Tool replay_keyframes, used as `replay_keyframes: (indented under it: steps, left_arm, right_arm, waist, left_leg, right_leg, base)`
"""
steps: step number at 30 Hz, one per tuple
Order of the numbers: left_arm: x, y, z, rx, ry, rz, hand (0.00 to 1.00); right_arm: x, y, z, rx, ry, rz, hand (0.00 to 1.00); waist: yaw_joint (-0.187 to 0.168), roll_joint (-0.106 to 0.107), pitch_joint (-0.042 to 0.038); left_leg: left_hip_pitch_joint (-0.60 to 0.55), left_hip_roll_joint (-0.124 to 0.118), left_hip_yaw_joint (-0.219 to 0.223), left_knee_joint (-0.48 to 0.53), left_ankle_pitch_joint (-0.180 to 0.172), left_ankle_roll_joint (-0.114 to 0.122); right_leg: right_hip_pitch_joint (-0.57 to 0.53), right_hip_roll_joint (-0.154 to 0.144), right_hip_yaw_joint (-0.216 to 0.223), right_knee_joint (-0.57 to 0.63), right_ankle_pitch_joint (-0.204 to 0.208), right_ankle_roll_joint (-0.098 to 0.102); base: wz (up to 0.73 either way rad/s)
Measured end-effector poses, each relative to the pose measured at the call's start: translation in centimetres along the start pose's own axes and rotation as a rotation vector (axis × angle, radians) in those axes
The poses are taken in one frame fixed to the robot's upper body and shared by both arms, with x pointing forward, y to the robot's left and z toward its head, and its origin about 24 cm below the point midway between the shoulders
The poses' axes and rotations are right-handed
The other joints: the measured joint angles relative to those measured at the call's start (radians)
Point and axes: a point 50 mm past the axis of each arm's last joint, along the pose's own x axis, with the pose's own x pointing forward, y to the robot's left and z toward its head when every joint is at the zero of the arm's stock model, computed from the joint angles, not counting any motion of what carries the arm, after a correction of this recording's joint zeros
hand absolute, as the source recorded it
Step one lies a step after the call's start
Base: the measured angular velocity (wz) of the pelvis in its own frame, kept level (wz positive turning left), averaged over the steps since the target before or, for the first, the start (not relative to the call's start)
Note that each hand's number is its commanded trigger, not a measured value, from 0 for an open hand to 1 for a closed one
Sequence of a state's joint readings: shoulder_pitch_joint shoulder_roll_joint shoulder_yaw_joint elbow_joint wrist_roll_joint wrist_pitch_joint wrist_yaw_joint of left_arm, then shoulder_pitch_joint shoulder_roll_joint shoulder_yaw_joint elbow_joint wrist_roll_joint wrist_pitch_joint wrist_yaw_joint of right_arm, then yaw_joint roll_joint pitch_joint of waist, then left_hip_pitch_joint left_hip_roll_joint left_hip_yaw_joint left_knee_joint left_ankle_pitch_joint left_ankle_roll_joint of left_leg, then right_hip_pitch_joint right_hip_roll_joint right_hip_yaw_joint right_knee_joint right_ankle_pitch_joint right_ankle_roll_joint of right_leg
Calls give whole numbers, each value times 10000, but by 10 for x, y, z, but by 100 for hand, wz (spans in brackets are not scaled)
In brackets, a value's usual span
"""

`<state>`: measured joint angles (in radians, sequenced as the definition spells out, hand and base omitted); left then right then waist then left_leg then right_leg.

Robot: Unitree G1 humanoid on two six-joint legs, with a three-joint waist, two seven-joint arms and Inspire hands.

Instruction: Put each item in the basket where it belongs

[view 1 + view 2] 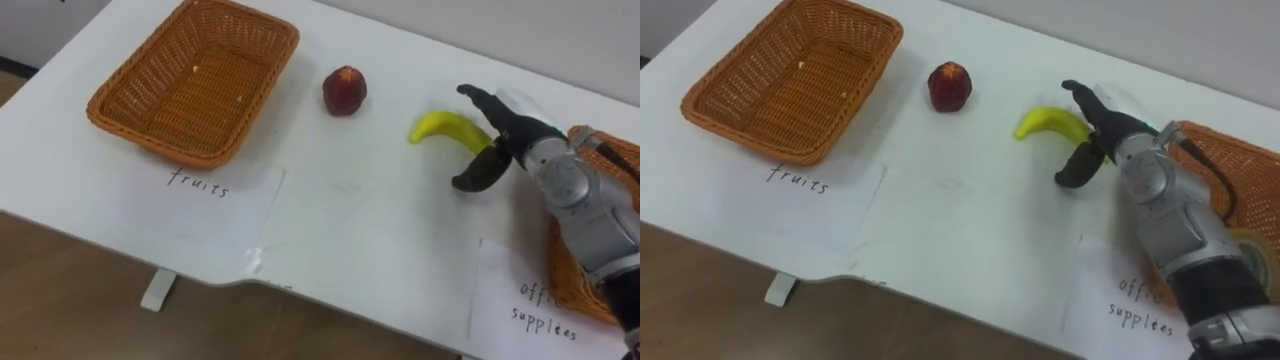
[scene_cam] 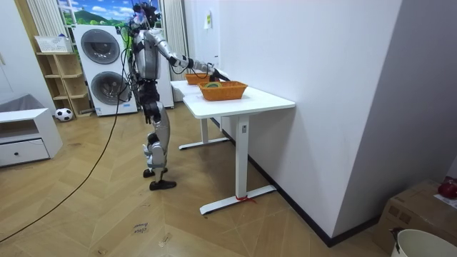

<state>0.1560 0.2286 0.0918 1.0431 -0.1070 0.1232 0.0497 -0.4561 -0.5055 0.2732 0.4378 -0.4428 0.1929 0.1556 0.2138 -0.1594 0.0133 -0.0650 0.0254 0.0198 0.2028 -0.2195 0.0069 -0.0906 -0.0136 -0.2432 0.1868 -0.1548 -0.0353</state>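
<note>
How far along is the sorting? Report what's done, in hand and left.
Done: a roll of tape is in the office supplies basket; the fruits basket is empty. In hand: the open right hand straddles the banana on the table, not yet gripping. Left: banana and red fruit into that basket. The office supplies basket is mostly hidden by the arm.

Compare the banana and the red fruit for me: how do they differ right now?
The banana is yellow, long and curved; the red fruit is round and dark. The banana's end sits between the right hand's fingers and thumb; the red fruit is untouched. The red fruit lies closer to the left basket than the banana. Both rest on the white table, outside the baskets.
</note>
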Motion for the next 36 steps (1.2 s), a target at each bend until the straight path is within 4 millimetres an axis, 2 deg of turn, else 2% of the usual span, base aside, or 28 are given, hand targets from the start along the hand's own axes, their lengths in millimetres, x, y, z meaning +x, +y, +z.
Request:
replay_keyframes:
  steps: [3,14,23,29,31,32,33,36]
  left_arm:
    - [0,2,3,22,-67,36,0]
    - [2,7,8,503,-88,178,0]
    - [2,4,6,961,54,232,0]
    - [3,4,9,954,1,86,0]
    - [3,3,10,951,-26,27,0]
    - [3,3,11,954,-39,11,0]
    - [3,3,12,953,-49,7,0]
    - [3,3,14,973,-108,-4,0]
  right_arm:
    - [5,-7,4,-386,76,-143,0]
    - [18,-17,1,-608,457,141,0]
    - [21,-15,-5,-742,593,-11,0]
    - [21,-16,-2,-760,457,54,0]
    - [21,-16,-2,-771,466,134,0]
    - [21,-16,-2,-771,491,170,0]
    - [21,-15,-3,-767,503,206,0]
    - [20,-14,-1,-841,449,473,0]
  waist:
    - [0,10,15]
    - [111,65,55]
    - [138,83,79]
    - [110,7,21]
    - [123,54,53]
    - [133,23,30]
    - [134,65,60]
    - [138,77,64]
  left_leg:
    - [-91,3,-71,34,0,0]
    - [-257,-3,-69,79,16,-1]
    - [-393,-2,-171,176,27,-19]
    - [-468,-10,-225,217,42,-22]
    - [-467,-12,-226,258,42,-21]
    - [-466,-13,-234,282,42,-21]
    - [-466,-13,-234,290,42,-21]
    - [-470,-8,-240,287,43,-21]
  right_leg:
    - [-8,-2,-170,-44,0,0]
    - [-153,-12,-218,1,59,-20]
    - [-157,29,-377,8,119,-53]
    - [-216,18,-496,-1,126,-60]
    - [-200,8,-520,-11,127,-59]
    - [-183,-4,-547,-15,128,-58]
    - [-175,-12,-567,-19,127,-58]
    - [-168,-20,-590,-15,128,-59]
  base:
    - [6]
    - [2]
    - [4]
    - [3]
    - [0]
    - [0]
    - [0]
    - [0]
